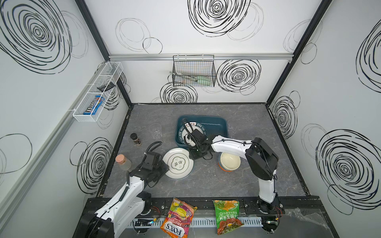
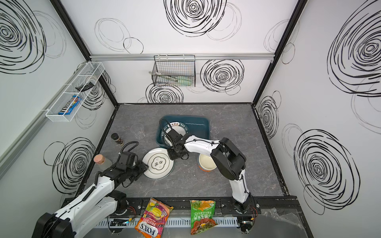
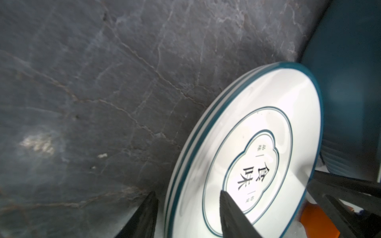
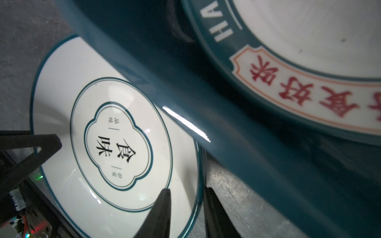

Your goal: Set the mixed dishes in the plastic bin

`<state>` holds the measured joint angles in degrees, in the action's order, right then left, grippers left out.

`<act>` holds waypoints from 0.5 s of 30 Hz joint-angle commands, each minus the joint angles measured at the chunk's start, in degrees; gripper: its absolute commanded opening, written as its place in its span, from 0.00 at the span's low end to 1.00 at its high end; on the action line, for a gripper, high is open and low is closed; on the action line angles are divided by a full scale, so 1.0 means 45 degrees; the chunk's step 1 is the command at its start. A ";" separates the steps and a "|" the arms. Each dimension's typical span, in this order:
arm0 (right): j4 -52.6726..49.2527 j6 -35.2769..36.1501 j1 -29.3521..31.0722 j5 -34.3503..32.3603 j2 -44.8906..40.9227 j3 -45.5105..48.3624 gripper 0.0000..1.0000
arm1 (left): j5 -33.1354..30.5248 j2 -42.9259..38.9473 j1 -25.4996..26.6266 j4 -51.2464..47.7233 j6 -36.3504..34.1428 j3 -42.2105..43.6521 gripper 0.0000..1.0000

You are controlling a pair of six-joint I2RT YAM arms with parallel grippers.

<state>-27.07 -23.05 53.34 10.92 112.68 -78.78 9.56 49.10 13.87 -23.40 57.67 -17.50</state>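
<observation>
Clear cup (image 1: pixel 155 131) (both top views only)

- plastic bin (image 1: pixel 216 123): dark teal plastic, smooth and glossy; sharp white glare streak on its wall in the right wrist view
- lettered-rim plate (image 1: pixel 198 126) inside the bin: looks like glazed ceramic, shiny, a few dark specks on the white centre
- quatrefoil plate (image 1: pixel 178 163) just in front of the bin: same glossy glaze, soft reflections
- table (image 1: pixel 216 181) under the bin: grey stone-look, matt, pale veins
- cup (image 1: pixel 156 131) left of the bin: clear, faceted
- wire basket (image 1: pixel 193 71) on the wall behind the bin: thin black metal wire
</observation>
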 commanded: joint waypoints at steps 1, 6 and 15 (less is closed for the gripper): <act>-0.0077 0.0024 0.0165 0.0103 0.0197 -0.0363 0.29 | 0.0058 -0.0107 0.0027 0.0351 0.0018 0.0148 0.51; -0.0146 0.0071 0.0183 0.0132 0.0346 -0.0406 0.25 | 0.0072 -0.0136 0.0021 0.0356 0.0023 0.0177 0.47; -0.0310 0.0226 0.0275 0.0074 0.0477 -0.0593 0.16 | 0.0138 -0.0113 0.0024 0.0449 0.0008 0.0196 0.42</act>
<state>-27.55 -22.63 53.58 10.55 113.45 -79.57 9.78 48.90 13.87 -23.55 57.65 -16.99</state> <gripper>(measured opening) 0.171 0.420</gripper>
